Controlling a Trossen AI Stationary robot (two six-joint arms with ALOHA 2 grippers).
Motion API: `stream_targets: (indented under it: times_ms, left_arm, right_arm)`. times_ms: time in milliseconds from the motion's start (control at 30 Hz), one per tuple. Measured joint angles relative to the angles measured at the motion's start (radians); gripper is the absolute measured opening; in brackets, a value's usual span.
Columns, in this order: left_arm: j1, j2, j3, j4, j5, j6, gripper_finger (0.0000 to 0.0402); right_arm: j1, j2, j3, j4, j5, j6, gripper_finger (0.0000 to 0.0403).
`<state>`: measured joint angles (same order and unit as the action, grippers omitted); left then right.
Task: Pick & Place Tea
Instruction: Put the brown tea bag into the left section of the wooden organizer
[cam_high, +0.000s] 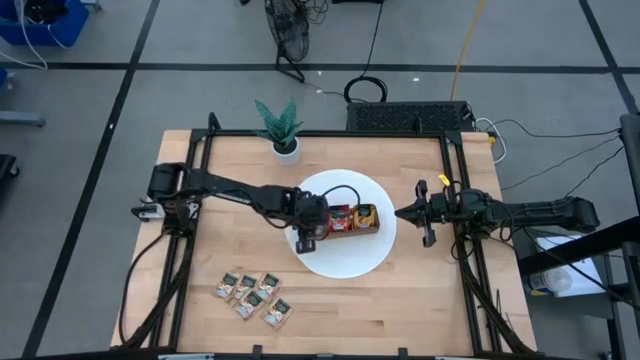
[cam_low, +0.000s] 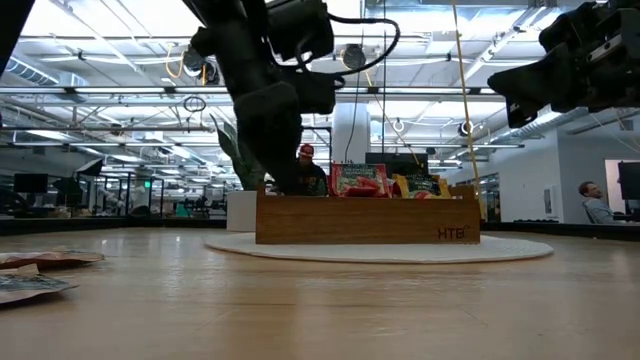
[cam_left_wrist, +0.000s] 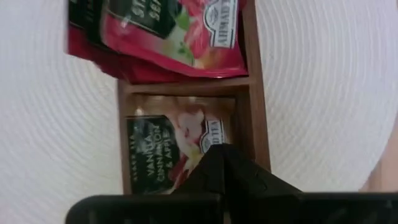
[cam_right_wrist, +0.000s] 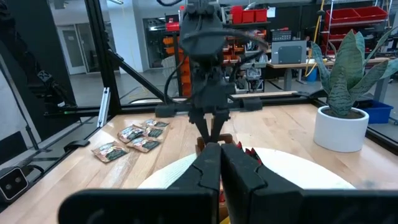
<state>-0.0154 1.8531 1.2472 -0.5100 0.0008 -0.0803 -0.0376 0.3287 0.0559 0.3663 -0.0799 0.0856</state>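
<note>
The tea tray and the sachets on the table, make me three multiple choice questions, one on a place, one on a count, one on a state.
1. Where does the wooden tray stand?
A. on the white round mat
B. on bare wood beside the potted plant
C. on the floor

2. How many loose pale sachets lie on the table's near left part?
A. two
B. five
C. nine

3. How are the left gripper and its jaws?
A. open over the loose sachets
B. shut, at the tray's left end compartment
C. shut on the plant

Answers: 1 A, the mat ringing the tray shows it. 2 B, the high view shows five. 3 B, the left wrist view looks into that compartment, a pale sachet inside.
</note>
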Motion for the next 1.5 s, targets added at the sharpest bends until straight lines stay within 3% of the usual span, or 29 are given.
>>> stream_targets:
  times_ms: [533,800,1100,1300,1500]
  left_arm:
    - [0.002,0.104,0.003,0.053,0.075,0.014,0.0001]
    - [-0.004,0.091,0.005,-0.004,-0.053,-0.027,0.0001]
    - [-0.026,0.08,0.087,-0.204,-0.223,-0.035,0.0003]
    - [-0.038,0.08,0.111,-0.226,-0.33,-0.038,0.0003]
    - [-0.062,0.08,0.134,-0.232,-0.361,-0.034,0.0002]
  right_arm:
    - [0.0,0.007,0.0,0.003,0.0,0.0,0.0004]
    - [0.0,0.014,0.0,0.0,0.0,0.0,0.0004]
    - [0.0,0.015,0.0,0.001,0.0,0.0,0.0004]
    - [0.0,0.015,0.0,0.002,0.0,0.0,0.0004]
    - [0.0,0.015,0.0,0.002,0.0,0.0,0.0004]
